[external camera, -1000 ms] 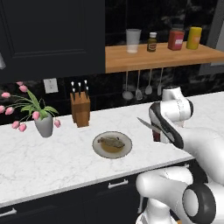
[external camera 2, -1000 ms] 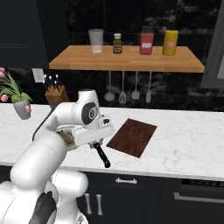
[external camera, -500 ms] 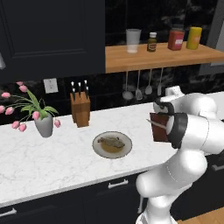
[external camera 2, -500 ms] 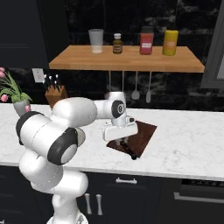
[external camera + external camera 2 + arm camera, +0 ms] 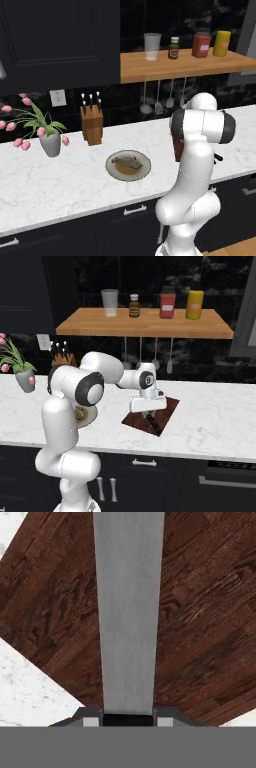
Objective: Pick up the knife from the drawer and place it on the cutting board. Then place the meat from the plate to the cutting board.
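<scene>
The knife [image 5: 128, 612] is clamped in my gripper [image 5: 128, 719], its grey blade running straight up the hand view. My gripper [image 5: 148, 414] is shut on it, low over the dark reddish-brown cutting board [image 5: 167, 408], and the knife's dark handle [image 5: 156, 427] slants toward the board's front edge. Whether the knife touches the board [image 5: 200, 612] I cannot tell. The plate [image 5: 112, 170] sits on the counter left of my arm, with the mottled tan meat [image 5: 126, 161] on it. In the left base view a strip of the cutting board [image 5: 177, 149] shows behind my arm.
White marble counter [image 5: 60, 185] with a dark backsplash. A wooden knife block [image 5: 92, 125] and a vase of pink tulips [image 5: 50, 142] stand at the back left. A wooden shelf [image 5: 145, 326] with a glass and jars hangs above, with utensils [image 5: 155, 361] below it.
My arm has swung from the counter's front edge out over the cutting board, carrying the knife, and has come down close to the board. Plate and meat have not moved.
</scene>
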Controlling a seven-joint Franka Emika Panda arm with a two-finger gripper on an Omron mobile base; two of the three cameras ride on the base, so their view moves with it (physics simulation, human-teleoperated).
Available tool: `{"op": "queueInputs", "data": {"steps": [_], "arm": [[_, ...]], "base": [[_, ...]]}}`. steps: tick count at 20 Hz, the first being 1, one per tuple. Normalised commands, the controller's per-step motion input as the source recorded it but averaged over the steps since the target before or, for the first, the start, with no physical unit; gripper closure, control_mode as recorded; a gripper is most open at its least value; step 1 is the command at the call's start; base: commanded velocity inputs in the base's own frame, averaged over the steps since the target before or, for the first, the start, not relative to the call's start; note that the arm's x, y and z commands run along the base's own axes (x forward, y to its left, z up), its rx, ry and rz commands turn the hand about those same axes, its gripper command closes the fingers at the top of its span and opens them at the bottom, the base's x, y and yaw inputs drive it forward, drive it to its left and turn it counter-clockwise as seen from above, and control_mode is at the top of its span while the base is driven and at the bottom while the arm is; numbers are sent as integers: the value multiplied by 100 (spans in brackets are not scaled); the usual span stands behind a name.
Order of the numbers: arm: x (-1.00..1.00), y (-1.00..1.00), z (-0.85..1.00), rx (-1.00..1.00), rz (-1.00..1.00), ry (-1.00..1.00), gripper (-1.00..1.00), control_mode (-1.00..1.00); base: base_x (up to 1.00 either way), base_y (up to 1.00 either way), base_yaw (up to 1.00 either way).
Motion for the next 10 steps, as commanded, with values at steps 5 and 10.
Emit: {"op": "queueInputs", "data": {"steps": [5, 10], "arm": [[44, -4, -47, -5, -9, -16, 100, -100], [17, -18, -12, -1, -4, -13, 100, -100]], "base": [[0, 0, 0], [0, 0, 0]]}}
